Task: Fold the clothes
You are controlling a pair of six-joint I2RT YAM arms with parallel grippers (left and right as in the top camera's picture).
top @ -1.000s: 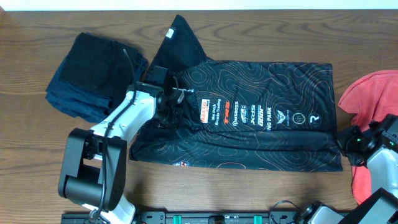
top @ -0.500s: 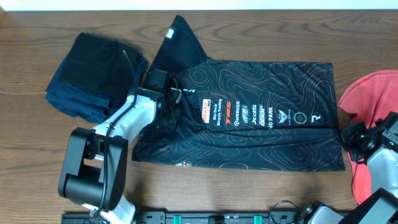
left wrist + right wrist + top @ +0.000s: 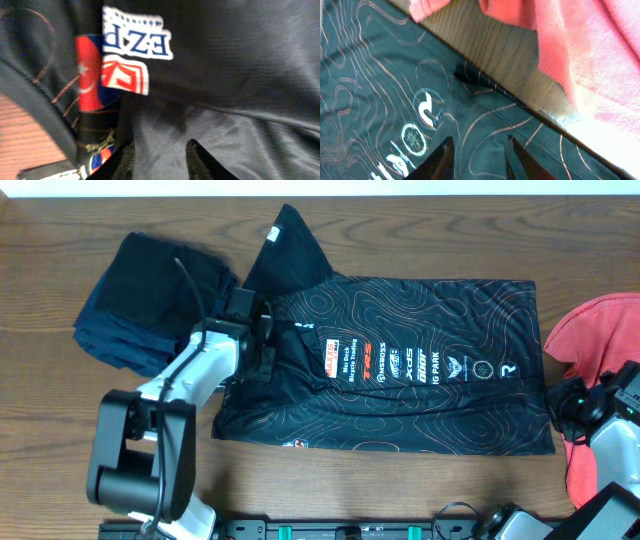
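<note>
Overhead, the black jersey [image 3: 420,395] is lying spread across the middle of the wooden table [image 3: 400,230], logos facing up and one sleeve pointing toward the far edge. A dark navy folded pile [image 3: 140,305] is sitting just beside its left end, and the coral-red T-shirt [image 3: 600,330] is lying crumpled past its right end. The left gripper [image 3: 262,348] is hovering over the jersey's left part, its white arm hiding the cloth beneath. The right gripper [image 3: 558,406] is hanging at the jersey's right edge, its arm covering part of the T-shirt.

Up close from the left wrist, the fingers [image 3: 200,157] are standing apart, released, with plain black cloth showing in the gap. A white lettered patch [image 3: 137,40] and a red flag patch [image 3: 87,75] are showing above them, and bare table is peeking in at the lower left.

From the right wrist, that pincer's fingers [image 3: 440,157] are likewise standing parted, released above the jersey's hem. A strip of table is separating the hem from the T-shirt, which is filling the upper right.
</note>
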